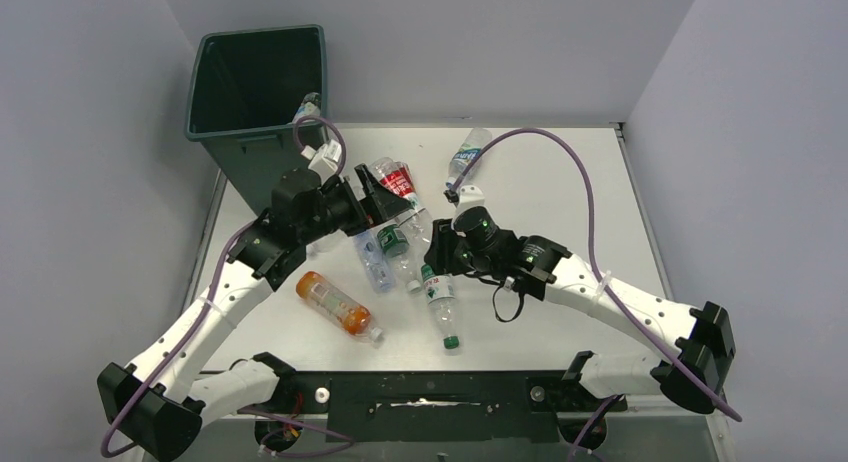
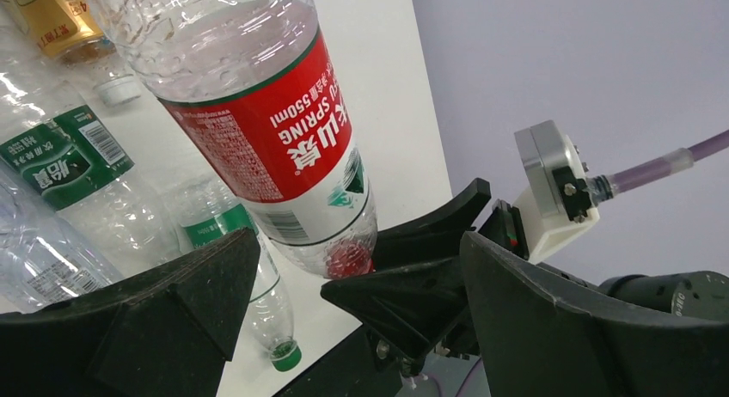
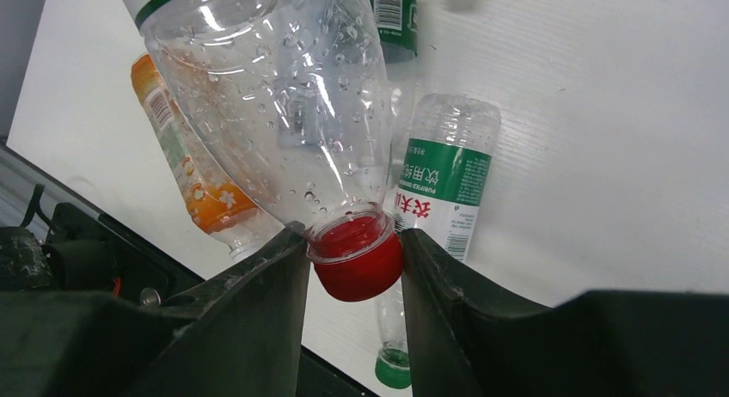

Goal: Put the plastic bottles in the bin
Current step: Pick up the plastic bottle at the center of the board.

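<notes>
Right gripper (image 3: 354, 249): clamped on red cap (image 3: 361, 272) of red-label bottle (image 3: 275, 113) | left gripper (image 2: 290, 266): jaws apart near the bottle, likely awaiting handover toward bin (image 1: 245, 167)

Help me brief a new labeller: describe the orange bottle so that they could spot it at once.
From the dark green bin at the far left corner of the table, come toward the near edge. The orange bottle lies on its side there, left of the cluster of clear bottles. It alone is orange throughout; its neighbours are clear with green or red labels.
</notes>
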Robot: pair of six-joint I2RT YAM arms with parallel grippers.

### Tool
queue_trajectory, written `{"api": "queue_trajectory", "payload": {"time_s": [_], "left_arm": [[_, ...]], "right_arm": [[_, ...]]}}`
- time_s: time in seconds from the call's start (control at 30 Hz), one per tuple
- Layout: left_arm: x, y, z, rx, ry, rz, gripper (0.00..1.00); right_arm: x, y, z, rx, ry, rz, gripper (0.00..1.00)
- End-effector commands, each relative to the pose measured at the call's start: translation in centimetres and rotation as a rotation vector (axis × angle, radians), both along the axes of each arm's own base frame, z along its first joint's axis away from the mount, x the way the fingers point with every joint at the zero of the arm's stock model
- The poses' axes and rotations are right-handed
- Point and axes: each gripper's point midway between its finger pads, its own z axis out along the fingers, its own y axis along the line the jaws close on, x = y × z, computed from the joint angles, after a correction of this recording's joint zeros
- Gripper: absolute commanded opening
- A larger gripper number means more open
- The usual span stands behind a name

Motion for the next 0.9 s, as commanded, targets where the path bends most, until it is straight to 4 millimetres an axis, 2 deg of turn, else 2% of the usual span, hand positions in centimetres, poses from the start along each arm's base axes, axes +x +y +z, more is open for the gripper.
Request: {"api": "queue_trajectory", "payload": {"time_s": [0.0, 0.2, 0.37, 0.87], "left_arm": [[0.5, 0.2, 2.4, -0.023, -0.092, 0.031, 0.88], [0.7, 0.3, 2.3, -0.014, -0.095, 0.042, 0.88], [0.8, 0.3, 1.4, 0.003, -0.086, 0.048, 0.88], [1.5, 1.5, -0.3, 0.15, -0.07, 0.112, 0.88]], "right_arm": [[0.9, 1.8, 4.0, 0.097, -0.084, -0.012, 0.21], [0.6, 2.4, 4.5, 0.107, -0.089, 0.0, 0.21], [0.4, 2.8, 5.0, 0.108, -0.097, 0.004, 0.21], [-1.2, 3.8, 7.9, 0.162, -0.135, 0.036, 0.21]]}}
